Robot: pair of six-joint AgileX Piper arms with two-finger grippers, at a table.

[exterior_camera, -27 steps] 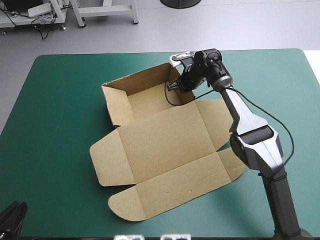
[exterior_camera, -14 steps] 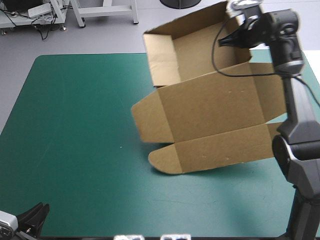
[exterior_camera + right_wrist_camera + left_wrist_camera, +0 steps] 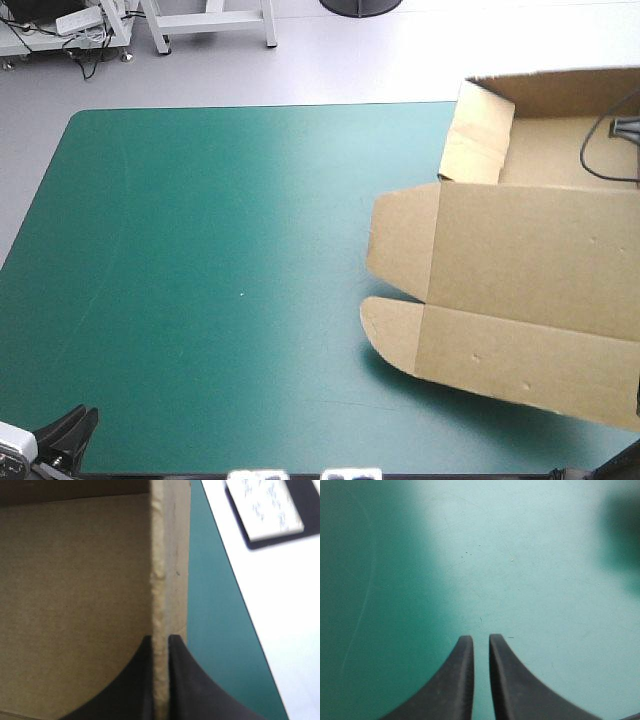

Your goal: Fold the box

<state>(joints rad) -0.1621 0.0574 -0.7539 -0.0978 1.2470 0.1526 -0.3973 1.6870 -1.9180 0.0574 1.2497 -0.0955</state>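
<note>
Brown board hangs over the counter's (image 3: 200, 250) right side: the box (image 3: 520, 270) seems raised and tilted above the teal-green cover, a shadow under its near flap, tray walls up toward the counter's far edge, lid panel and flaps flat; the right hand (image 3: 160, 639) is clamped on the rim of one tray wall, a black finger on either face of the board; the left hand (image 3: 60, 440) sits at the counter's near left corner, fingers all but together on nothing; this reads as repositioning, not creasing; next the box probably needs setting down on the counter's right side.
</note>
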